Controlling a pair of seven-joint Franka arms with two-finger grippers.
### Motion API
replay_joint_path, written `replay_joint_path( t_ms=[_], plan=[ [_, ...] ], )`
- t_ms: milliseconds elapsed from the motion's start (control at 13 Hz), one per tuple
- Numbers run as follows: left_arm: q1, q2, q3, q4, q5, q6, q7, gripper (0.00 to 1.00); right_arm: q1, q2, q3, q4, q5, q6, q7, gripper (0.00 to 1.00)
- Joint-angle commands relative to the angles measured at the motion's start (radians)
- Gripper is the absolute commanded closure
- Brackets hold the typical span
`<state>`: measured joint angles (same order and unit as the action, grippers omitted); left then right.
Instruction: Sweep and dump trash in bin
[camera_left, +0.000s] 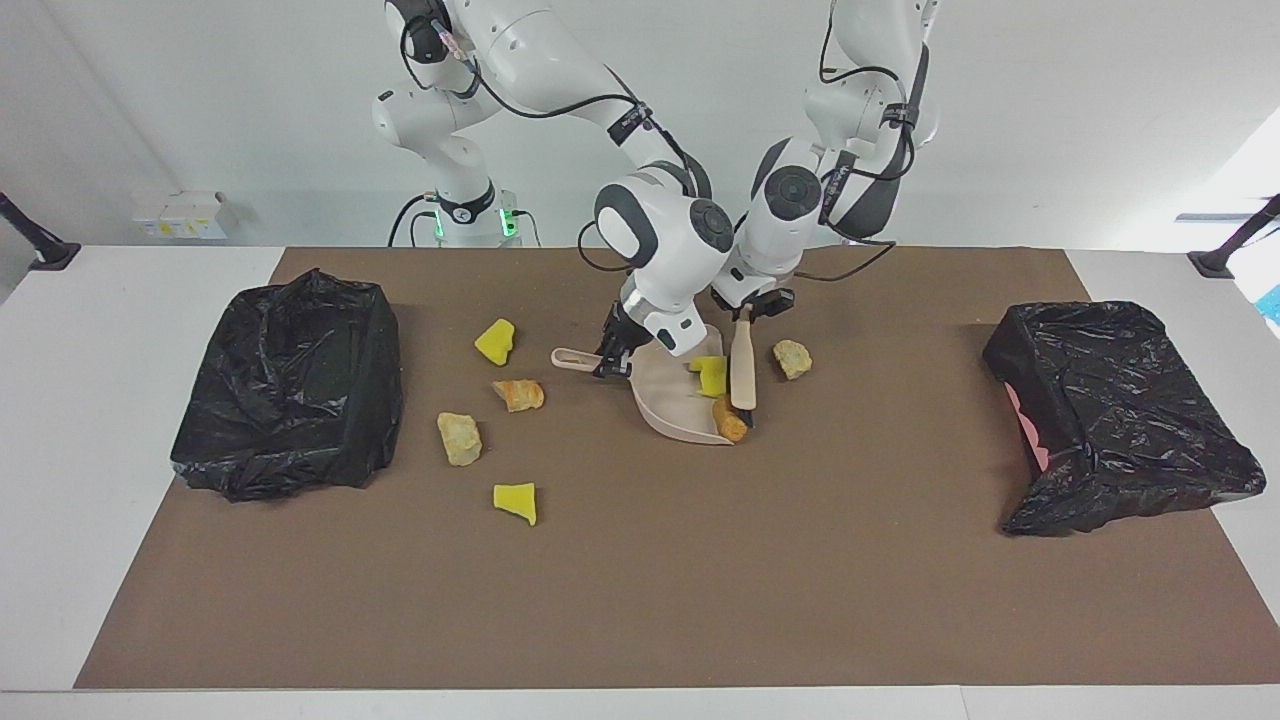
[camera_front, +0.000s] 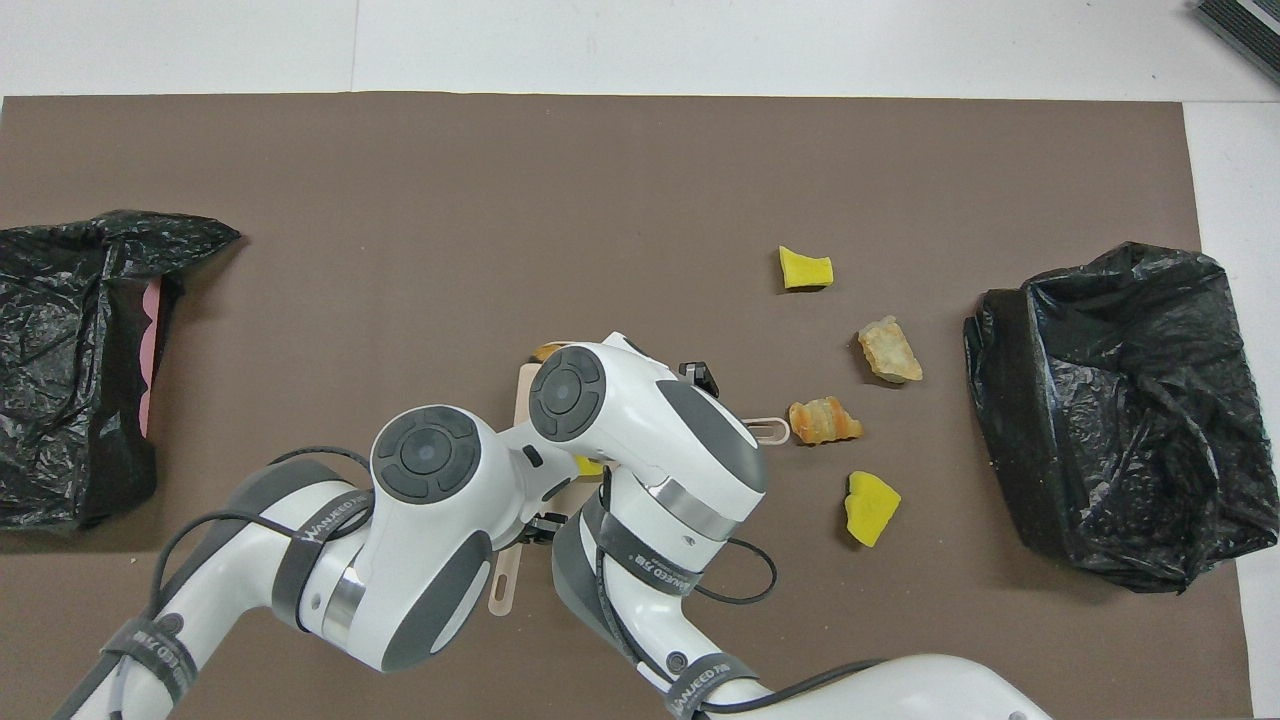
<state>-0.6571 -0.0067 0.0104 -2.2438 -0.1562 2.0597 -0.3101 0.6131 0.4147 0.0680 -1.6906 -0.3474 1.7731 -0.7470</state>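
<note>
My right gripper is shut on the handle of the beige dustpan, which rests on the brown mat. My left gripper is shut on the brush, whose bristles stand at the pan's mouth. A yellow piece and an orange lump of trash lie in the pan. A tan lump sits on the mat beside the brush. More trash lies toward the right arm's end: yellow, tan, orange and yellow. From overhead both arms hide the pan.
Two bins lined with black bags stand on the mat, one at the right arm's end and one at the left arm's end. The brush handle pokes out toward the robots under the left arm.
</note>
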Motion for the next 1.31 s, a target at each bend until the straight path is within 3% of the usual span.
replay_joint_path(
  t_ms=[0, 385, 770, 925, 1233],
  plan=[
    [-0.007, -0.013, 0.017, -0.003, -0.026, -0.003, 0.031, 1.00, -0.009, -0.011, 0.004, -0.034, -0.004, 0.029, 0.028, 1.00],
    [0.111, -0.016, 0.019, -0.002, -0.126, -0.058, 0.142, 1.00, -0.010, -0.011, 0.004, -0.034, -0.004, 0.031, 0.028, 1.00],
    [0.252, -0.081, 0.031, 0.033, -0.147, -0.231, 0.213, 1.00, -0.010, -0.011, 0.004, -0.032, -0.004, 0.029, 0.028, 1.00],
    [0.336, -0.096, 0.030, 0.001, -0.146, -0.239, 0.210, 1.00, -0.010, -0.011, 0.004, -0.032, -0.004, 0.029, 0.028, 1.00],
    [0.382, -0.165, 0.030, -0.135, -0.138, -0.222, 0.190, 1.00, -0.018, -0.011, 0.004, -0.032, -0.001, 0.029, 0.028, 1.00]
  ],
)
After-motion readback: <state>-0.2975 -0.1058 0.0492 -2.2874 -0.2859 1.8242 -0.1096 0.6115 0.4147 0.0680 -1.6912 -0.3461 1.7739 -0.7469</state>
